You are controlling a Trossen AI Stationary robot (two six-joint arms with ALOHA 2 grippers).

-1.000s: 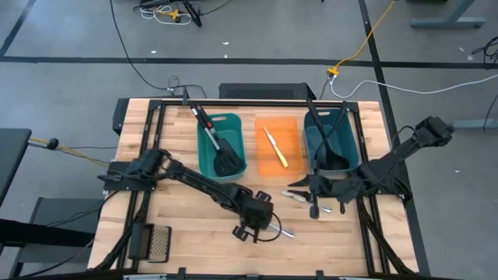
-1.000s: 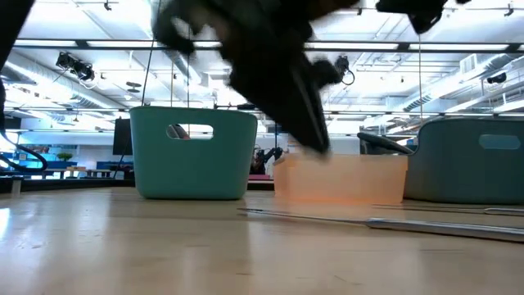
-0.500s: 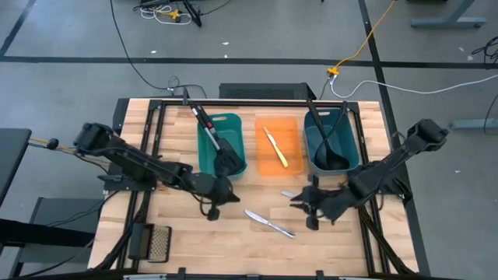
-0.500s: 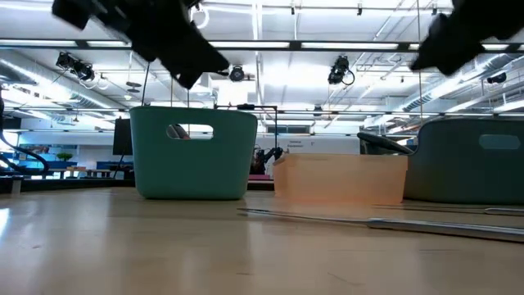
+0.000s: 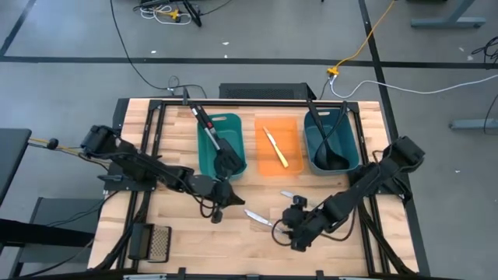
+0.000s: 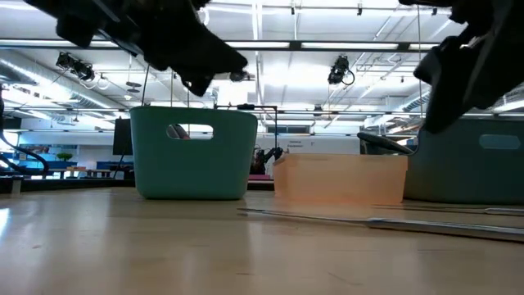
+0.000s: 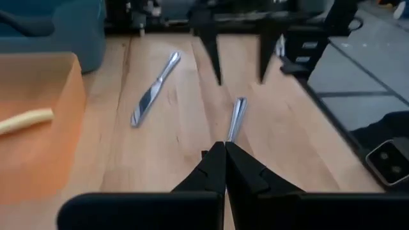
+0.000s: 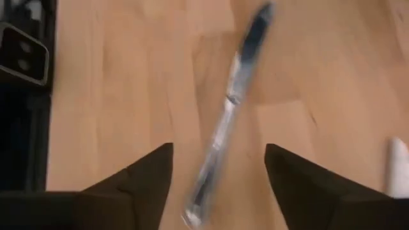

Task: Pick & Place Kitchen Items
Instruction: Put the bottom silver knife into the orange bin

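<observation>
- right gripper [image 5: 289,226] is low over the bench [image 5: 179,233] near the front edge, about mid-width, fingers [image 8: 144,176] spread wide with nothing between them
- in the right wrist view a silver table knife [image 8: 230,108] lies flat on the wood right in the gap between those fingers, not touched
- same knife [image 5: 257,217] from above sits just beside the right gripper, on its left side
- a second silver knife [image 5: 289,194] lies a bit further back, near the front of the orange bin [image 5: 278,166]
- left gripper [image 5: 219,204] hangs just in front of the teal bin [image 5: 204,159], fingers [image 7: 217,167] pinched together, holding nothing
- the teal bin holds a black slotted spatula [image 5: 221,148], its handle sticking out over the back rim
- small yellow-handled knife [image 5: 274,145] lies in the orange bin
- black ladle [image 5: 327,148] is in the dark teal bin [image 5: 352,148] toward the right edge
- mesh grater [image 5: 159,241] is at the front left corner
</observation>
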